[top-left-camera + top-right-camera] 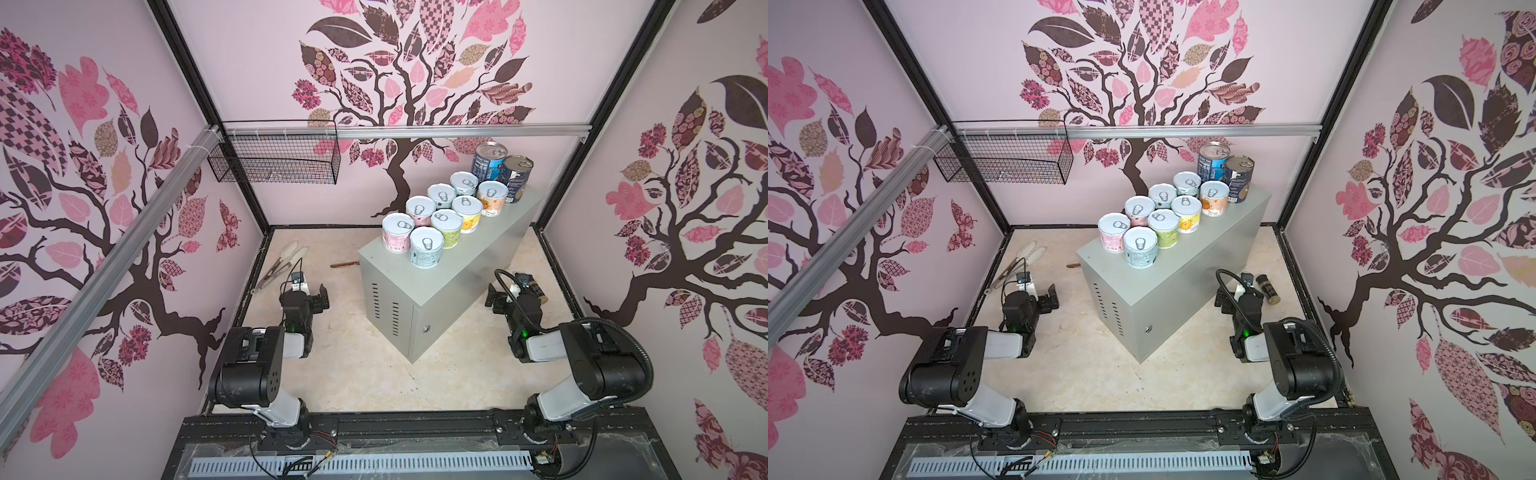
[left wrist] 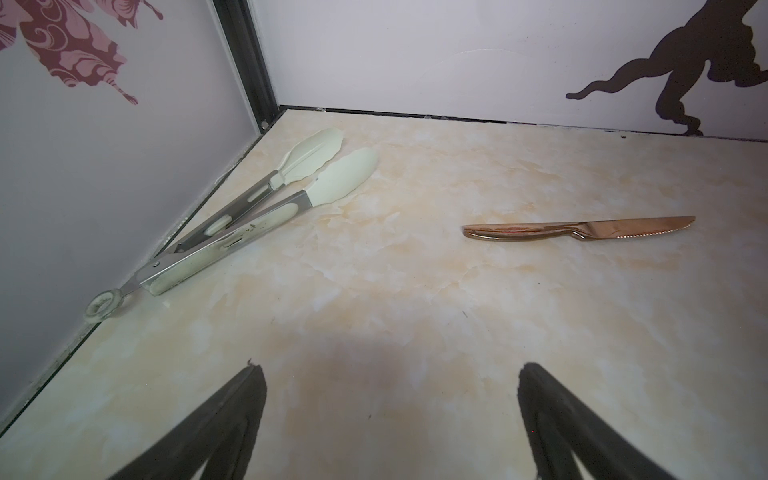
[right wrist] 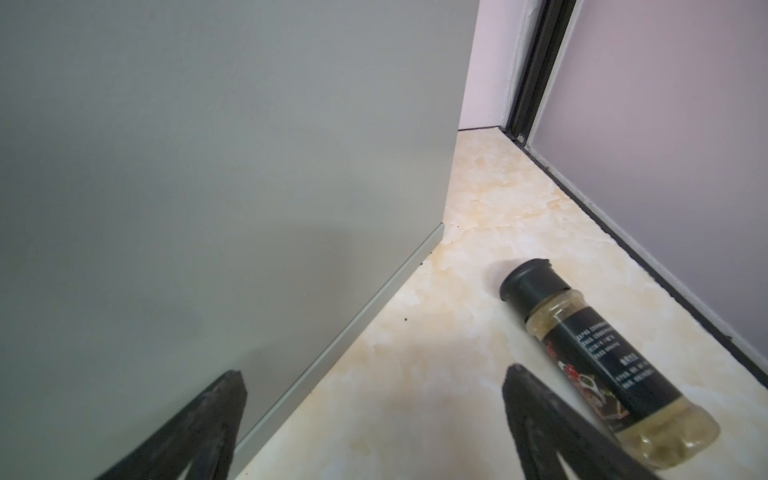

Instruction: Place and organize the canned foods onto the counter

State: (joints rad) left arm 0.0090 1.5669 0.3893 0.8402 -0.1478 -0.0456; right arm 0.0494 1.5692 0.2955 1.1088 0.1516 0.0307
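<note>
While both tools hang spread and empty low over the worktop (image 1: 353, 365), all ten cans stand upright on the cabinet (image 1: 469, 270), pull-tab lids facing up. The cabinet sits right of the worktop's middle. Its long axis runs slantwise from the middle toward the far right corner, its slotted short end faces the near left, and a small lock (image 1: 426, 329) sits on the long side that faces right.

The eight short cans (image 1: 446, 218) form two rows of four along that axis, packed close along the top's left long edge. The two tall cans (image 1: 490, 160) stand side by side at the top's far end, just behind the rows. The near end of the top and a strip along its right long edge are bare.

The left tool (image 1: 320, 299) hovers left of the cabinet; in its wrist view its fingers (image 2: 232, 415) stand wide apart above bare worktop. Tongs (image 2: 249, 208) lie along the left edge near the far left corner, and a copper-coloured knife (image 2: 577, 230) lies flat between them and the cabinet.

The right tool (image 3: 374, 370) hovers just beside the cabinet's right long side, its fingers (image 3: 552, 424) equally wide apart. A spice jar (image 3: 598, 361) lies on its side near the worktop's right edge, black cap toward the far edge.

A wire basket (image 1: 274, 160) hangs on the rail at the far left.
</note>
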